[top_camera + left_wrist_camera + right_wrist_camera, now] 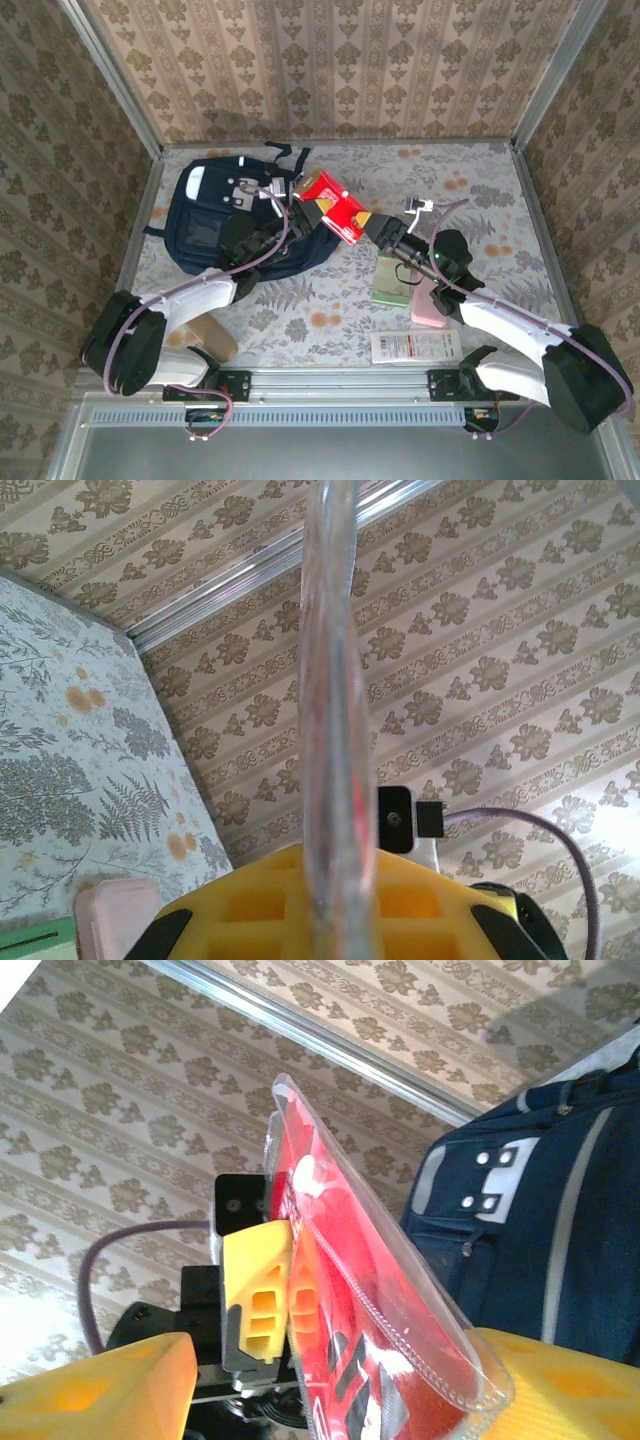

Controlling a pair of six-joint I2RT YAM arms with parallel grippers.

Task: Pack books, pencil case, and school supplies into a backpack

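The navy backpack (215, 225) lies at the back left, and its blue side (560, 1210) also fills the right of the right wrist view. Just right of it hangs a red packet (335, 205) in clear plastic (370, 1300). My left gripper (303, 197) is shut on it, and the packet stands edge-on (335, 680) between the yellow fingers (250, 900). My right gripper (367, 226) is open around the packet's other end, one finger (560, 1380) touching it and the other apart. The pink pencil case (430, 303) lies under the right arm. The books are out of view.
A pale green packet (390, 282) lies beside the pencil case, and a long white packet with red print (415, 346) sits by the front edge. A tan flat thing (212, 337) lies partly under the left arm. Papered walls close three sides.
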